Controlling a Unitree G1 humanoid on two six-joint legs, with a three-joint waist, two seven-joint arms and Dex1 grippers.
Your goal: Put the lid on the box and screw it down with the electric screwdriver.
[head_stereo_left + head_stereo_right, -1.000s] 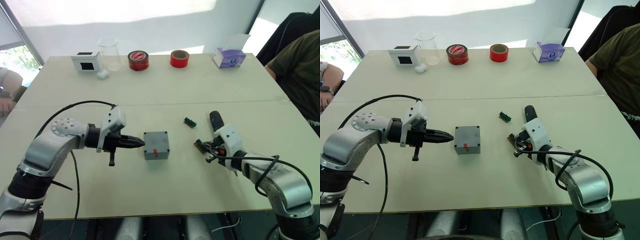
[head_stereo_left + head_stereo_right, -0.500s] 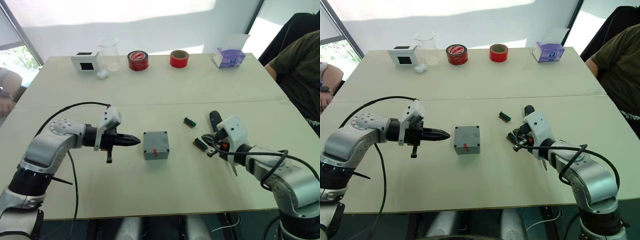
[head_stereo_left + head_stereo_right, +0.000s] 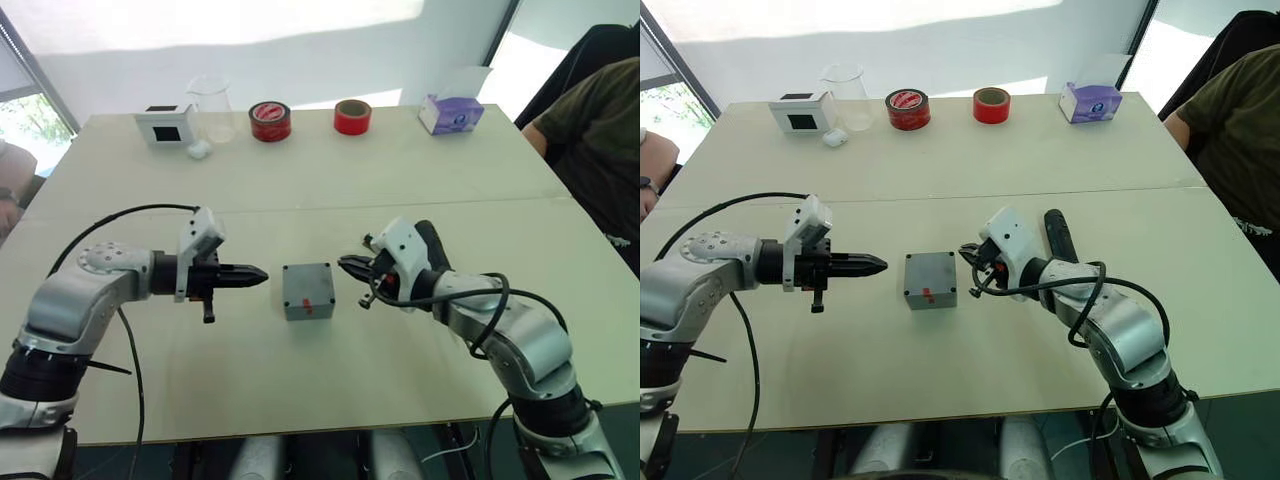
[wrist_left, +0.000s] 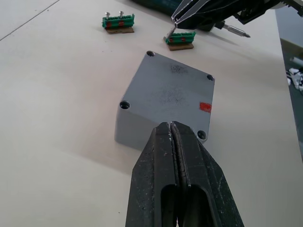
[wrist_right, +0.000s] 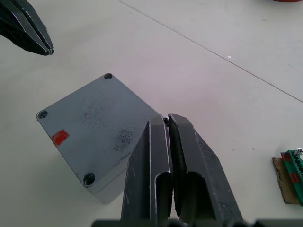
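The grey box point(image 3: 307, 290) sits mid-table, its flat top showing corner screw holes and a small red mark point(image 4: 205, 107). I cannot tell the lid apart from the box. My left gripper point(image 3: 262, 273) is shut and empty, pointing at the box's left side a short gap away. My right gripper point(image 3: 345, 264) hovers at the box's right edge, shut on a small metal screw point(image 5: 164, 118). The black electric screwdriver point(image 3: 1054, 232) lies on the table behind my right wrist, its bit point(image 4: 234, 32) pointing sideways.
Two green terminal blocks point(image 4: 118, 22) point(image 4: 180, 40) lie to the right of the box. Along the far edge stand a white box point(image 3: 160, 122), a beaker point(image 3: 207, 105), two red tape rolls point(image 3: 270, 120) point(image 3: 352, 116) and a purple tissue box point(image 3: 450, 112). A person point(image 3: 590, 140) sits at the right.
My right gripper has swung left from the green terminal blocks to the box's right edge. My left gripper has drawn back a little from the box. The camera has shifted slightly.
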